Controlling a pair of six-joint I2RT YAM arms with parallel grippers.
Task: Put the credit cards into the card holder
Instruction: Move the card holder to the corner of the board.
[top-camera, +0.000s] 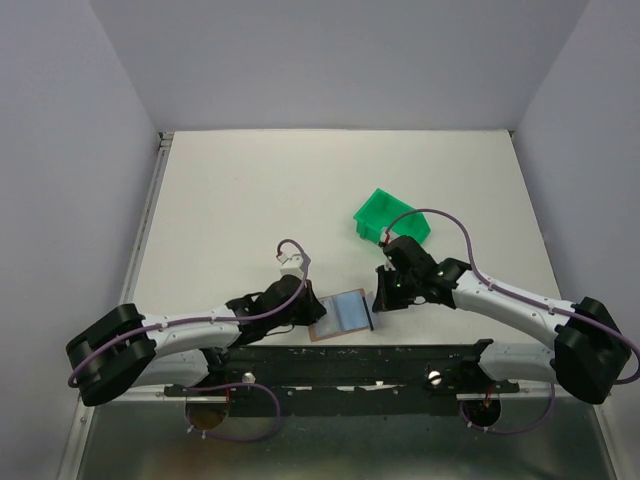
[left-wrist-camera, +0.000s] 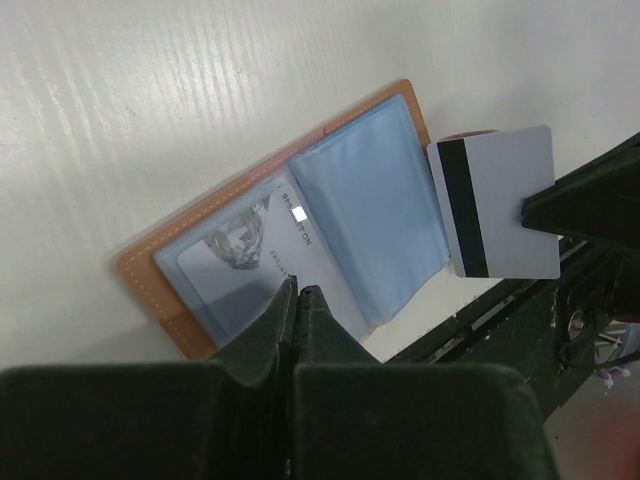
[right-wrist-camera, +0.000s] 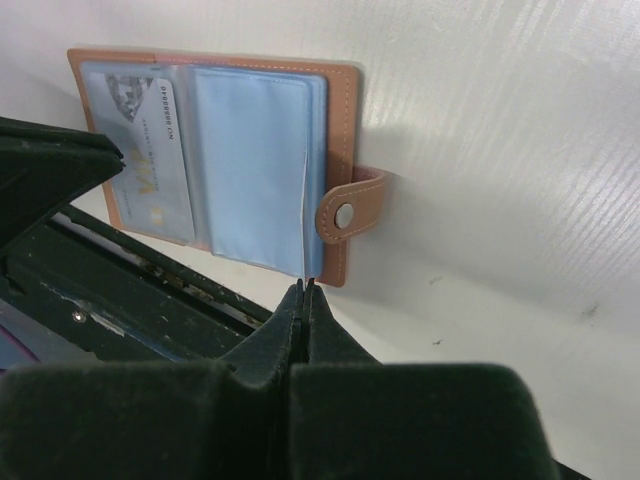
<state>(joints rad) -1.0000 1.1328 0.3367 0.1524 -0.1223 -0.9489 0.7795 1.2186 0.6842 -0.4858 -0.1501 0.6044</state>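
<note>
The tan card holder (top-camera: 345, 312) lies open near the table's front edge, its clear blue sleeves up (left-wrist-camera: 370, 200). One credit card (left-wrist-camera: 240, 250) sits in its left sleeve, also showing in the right wrist view (right-wrist-camera: 150, 160). My left gripper (left-wrist-camera: 297, 290) is shut, with its tips on that left page. My right gripper (right-wrist-camera: 304, 285) is shut on a pale card with a black stripe (left-wrist-camera: 505, 200). It holds the card upright just off the holder's right edge, next to the snap tab (right-wrist-camera: 350, 212). In the right wrist view this card shows edge-on.
A green plastic bin (top-camera: 392, 217) stands behind the right arm. The black mounting rail (top-camera: 350, 360) runs just in front of the card holder. The white table (top-camera: 250, 200) stretches away behind.
</note>
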